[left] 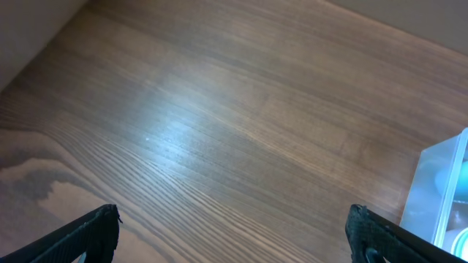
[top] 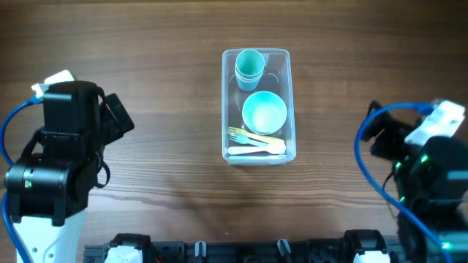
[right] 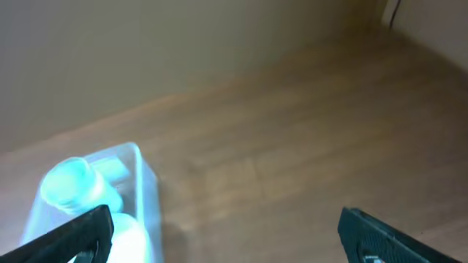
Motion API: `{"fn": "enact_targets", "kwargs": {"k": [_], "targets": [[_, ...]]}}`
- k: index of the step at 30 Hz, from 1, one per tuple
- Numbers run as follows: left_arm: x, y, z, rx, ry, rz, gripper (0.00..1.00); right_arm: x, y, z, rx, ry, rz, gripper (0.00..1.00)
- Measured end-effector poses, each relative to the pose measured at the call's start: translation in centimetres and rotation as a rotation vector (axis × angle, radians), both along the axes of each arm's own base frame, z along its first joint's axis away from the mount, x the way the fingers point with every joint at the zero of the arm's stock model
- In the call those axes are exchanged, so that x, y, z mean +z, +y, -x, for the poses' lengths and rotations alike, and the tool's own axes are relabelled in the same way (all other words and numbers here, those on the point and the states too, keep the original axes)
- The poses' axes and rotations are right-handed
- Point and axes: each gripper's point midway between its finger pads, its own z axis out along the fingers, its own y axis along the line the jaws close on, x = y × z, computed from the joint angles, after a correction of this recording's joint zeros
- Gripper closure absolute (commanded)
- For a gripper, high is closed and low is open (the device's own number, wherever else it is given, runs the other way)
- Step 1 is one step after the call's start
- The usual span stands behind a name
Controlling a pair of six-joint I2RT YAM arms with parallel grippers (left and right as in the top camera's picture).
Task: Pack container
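The clear plastic container [top: 291, 102] stands on the wooden table at the centre. Inside it are stacked teal cups [top: 249, 68] at the far end, a teal bowl [top: 264, 112] in the middle, and a yellow fork [top: 248, 136] and white spoon [top: 256, 150] at the near end. My left gripper [left: 232, 235] is open and empty over bare table at the left; the container's corner [left: 439, 190] shows at its right edge. My right gripper [right: 227, 232] is open and empty at the right; the container [right: 146, 186] with a cup [right: 67, 183] shows at its left.
The left arm [top: 62, 153] and the right arm [top: 428, 168] sit at the table's sides, well apart from the container. A black rail [top: 241, 252] runs along the near edge. A wall rises behind the table in the right wrist view.
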Motion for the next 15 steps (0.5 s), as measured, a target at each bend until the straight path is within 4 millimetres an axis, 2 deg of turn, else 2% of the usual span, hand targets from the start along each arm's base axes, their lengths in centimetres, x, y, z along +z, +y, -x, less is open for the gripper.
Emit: {"fn": "enact_targets", "kwargs": {"k": [1,4,7,8,11,15], "targets": [[0.0,0.0,0.0,0.0,0.001,0.0,0.0,-2.5,0.0,0.6,0.002,0.003,0.003,0.0],[0.0,0.0,0.0,0.0,0.001,0.0,0.0,-7.8,0.0,2.0,0.002,-0.022,0.004,0.0],[0.0,0.0,0.0,0.0,0.002,0.0,0.0,-11.3,-0.2,3.1,-0.002,-0.025,0.01,0.0],[-0.1,0.0,0.0,0.0,0.002,0.0,0.0,-11.7,-0.2,3.2,-0.004,-0.028,0.011,0.0],[-0.1,0.0,0.0,0.0,0.003,0.0,0.0,-14.4,-0.3,3.8,-0.008,-0.035,0.011,0.0],[-0.1,0.0,0.0,0.0,0.003,0.0,0.0,-15.9,-0.3,3.9,-0.008,-0.041,0.01,0.0]]}}
